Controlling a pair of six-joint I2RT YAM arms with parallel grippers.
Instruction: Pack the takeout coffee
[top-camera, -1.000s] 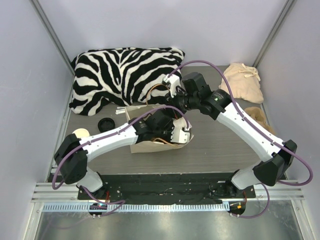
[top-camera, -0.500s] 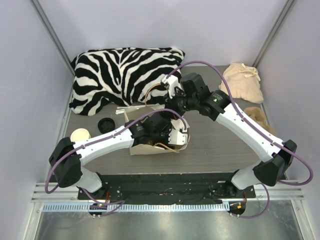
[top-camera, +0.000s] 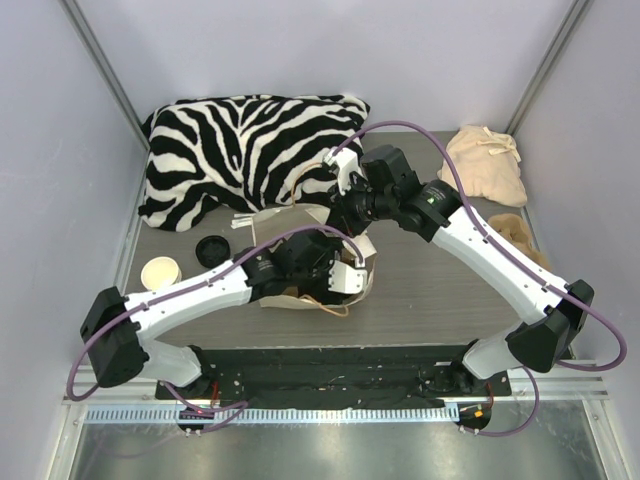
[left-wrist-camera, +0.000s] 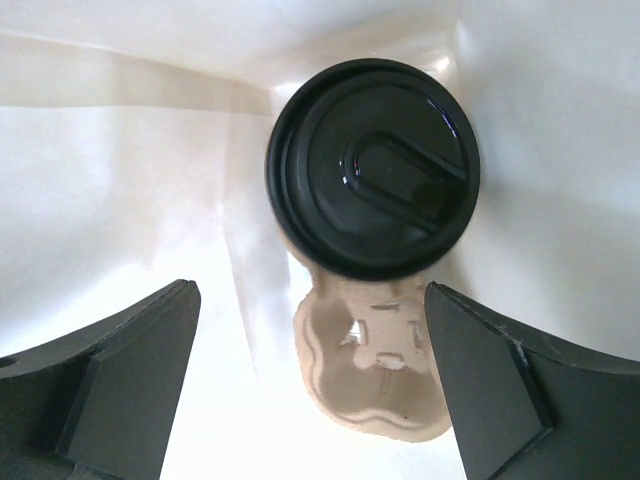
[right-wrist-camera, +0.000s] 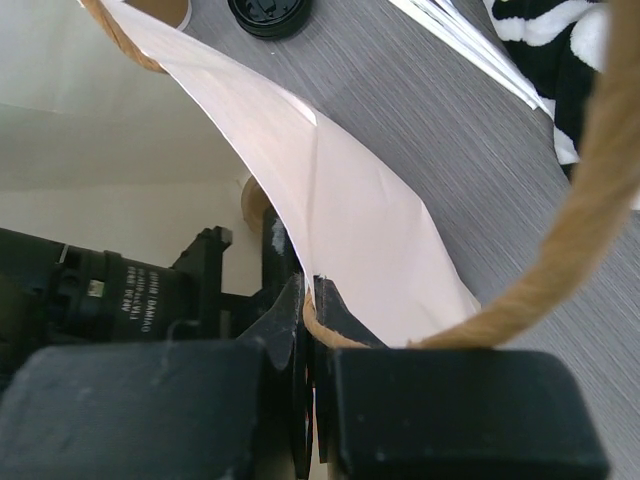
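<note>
1. A grey wood-grain table (top-camera: 440, 290) sits between pale walls, with both arms bolted at its near edge.
2. Nearest, the left gripper (left-wrist-camera: 310, 385) reaches down into the paper bag (right-wrist-camera: 340, 210). Its jaws are spread wide and touch nothing.
3. The takeout coffee (left-wrist-camera: 372, 180) stands upright inside the bag, black lid on. In the wrist view it is at 12 o'clock from the fingers and apart from both.
4. A moulded pulp piece (left-wrist-camera: 375, 375) lies at 6 o'clock from the cup. I cannot tell whether the cup sits in it.
5. At the bag's far rim, the right gripper (right-wrist-camera: 310, 300) has its jaws pressed together, pinching the paper edge and the rope handle (right-wrist-camera: 590, 200).
6. The cup looks released, so the left arm should lift straight out along the bag's axis with its jaws wide. It needs to stay clear of the lid and the thin walls while the right pinch holds the mouth open.
7. In the top view, a white-topped cup (top-camera: 160, 271) is at 9 o'clock from the bag and a loose black lid (top-camera: 212, 249) at 10.
8. Farthest, a zebra cushion (top-camera: 240, 150) is at 11 and a beige cloth pouch (top-camera: 487, 165) at 2.
</note>
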